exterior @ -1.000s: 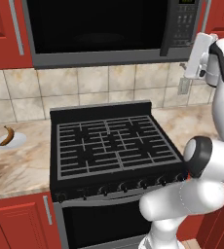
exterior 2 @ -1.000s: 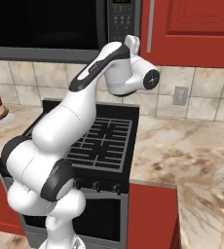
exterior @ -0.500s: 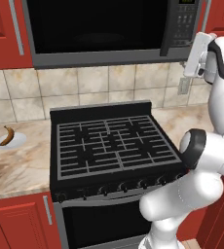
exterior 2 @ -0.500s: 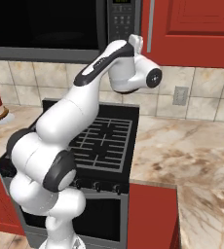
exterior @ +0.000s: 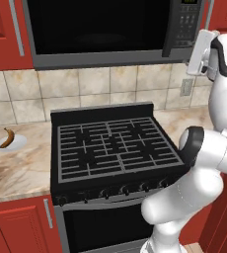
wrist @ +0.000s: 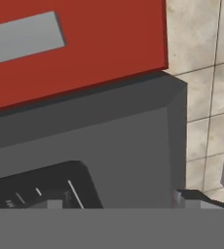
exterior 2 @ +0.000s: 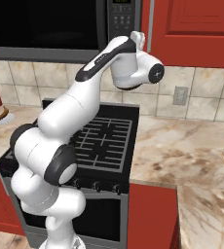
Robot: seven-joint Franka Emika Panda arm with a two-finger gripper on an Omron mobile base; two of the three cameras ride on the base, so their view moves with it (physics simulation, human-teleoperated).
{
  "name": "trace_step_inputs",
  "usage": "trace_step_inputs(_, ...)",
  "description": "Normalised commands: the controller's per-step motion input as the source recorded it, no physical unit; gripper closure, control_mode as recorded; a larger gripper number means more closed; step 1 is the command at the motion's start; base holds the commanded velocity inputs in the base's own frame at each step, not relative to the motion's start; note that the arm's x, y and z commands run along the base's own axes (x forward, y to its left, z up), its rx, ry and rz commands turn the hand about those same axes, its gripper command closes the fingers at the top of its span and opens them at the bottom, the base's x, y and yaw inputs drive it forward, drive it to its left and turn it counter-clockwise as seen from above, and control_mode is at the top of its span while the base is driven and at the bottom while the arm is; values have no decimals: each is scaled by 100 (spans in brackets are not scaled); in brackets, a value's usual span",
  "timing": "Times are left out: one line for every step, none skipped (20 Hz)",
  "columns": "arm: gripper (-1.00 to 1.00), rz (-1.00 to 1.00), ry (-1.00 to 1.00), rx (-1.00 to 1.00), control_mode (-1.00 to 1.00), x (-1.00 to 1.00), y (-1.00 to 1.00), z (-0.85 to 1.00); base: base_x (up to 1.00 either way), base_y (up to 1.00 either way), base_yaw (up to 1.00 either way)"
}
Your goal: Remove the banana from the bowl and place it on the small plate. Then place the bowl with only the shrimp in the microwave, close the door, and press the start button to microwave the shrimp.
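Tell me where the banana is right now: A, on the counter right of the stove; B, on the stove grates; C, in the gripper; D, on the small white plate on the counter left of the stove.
D: the banana lies on the small plate on the counter left of the stove.
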Motion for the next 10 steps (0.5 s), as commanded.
trace_step_inputs(-100,0,3,0,-100,26,0,-5,0,0,0)
trace_step_inputs(-100,0,3,0,-100,26,0,-6,0,0,0)
trace_step_inputs(-100,0,2,0,-100,23,0,-13,0,0,0)
trace_step_inputs(-100,0,1,0,-100,23,0,-17,0,0,0)
trace_step_inputs(-100,0,1,0,-100,21,0,-16,0,0,0)
trace_step_inputs(-100,0,0,0,-100,21,0,-19,0,0,0)
trace_step_inputs(-100,0,0,0,-100,21,5,-21,0,0,0)
trace_step_inputs(-100,0,0,0,-100,23,5,-16,0,0,0)
trace_step_inputs(-100,0,0,0,-100,24,7,-16,0,0,0)
trace_step_inputs(-100,0,0,0,-100,26,10,-11,0,0,0)
